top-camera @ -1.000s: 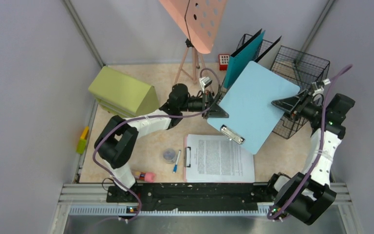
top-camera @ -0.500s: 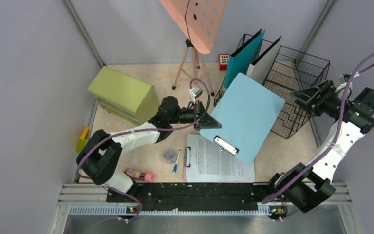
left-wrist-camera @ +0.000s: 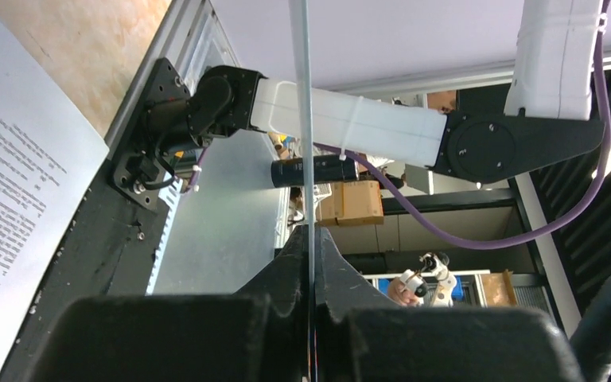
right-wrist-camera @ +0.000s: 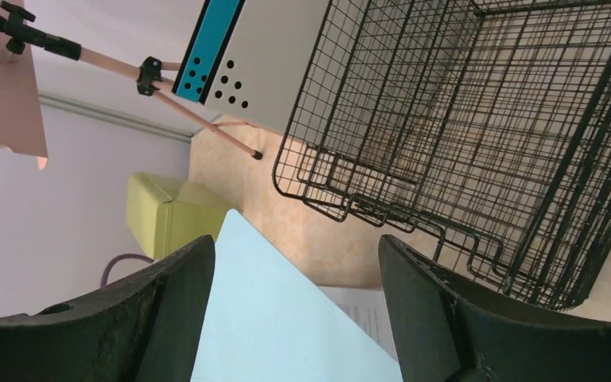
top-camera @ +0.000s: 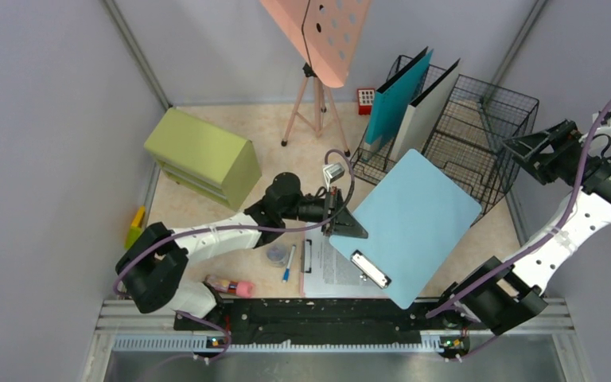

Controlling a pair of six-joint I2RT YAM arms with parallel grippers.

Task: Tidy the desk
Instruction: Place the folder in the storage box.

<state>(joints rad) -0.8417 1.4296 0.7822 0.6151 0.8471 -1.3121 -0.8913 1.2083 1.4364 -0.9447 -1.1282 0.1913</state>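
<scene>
Desk (top-camera: pixel 258 119) lies beneath us, untidy — left gripper (top-camera: pixel 342 227) pinches the blue clipboard (top-camera: pixel 414 215) aloft by its edge, right gripper (top-camera: pixel 537 147) gapes empty near the wire basket (top-camera: pixel 485 119); pen (top-camera: pixel 288 261) lies loose, papers (top-camera: pixel 326 270) clipped to another clipboard.

White arm links (left-wrist-camera: pixel 350 123), black joints (left-wrist-camera: pixel 509 147), purple cables (left-wrist-camera: pixel 485 245) zip-tied along links.

From above you lose the right part of the printed sheet (top-camera: pixel 326 274) on the desk (top-camera: pixel 270 119) under the light blue clipboard (top-camera: pixel 410 223). Left of the clipboard, a small round grey item (top-camera: pixel 276 254) is too small to identify. Behind it, the pink music stand (top-camera: pixel 322 32) is cut off by the top edge.
</scene>
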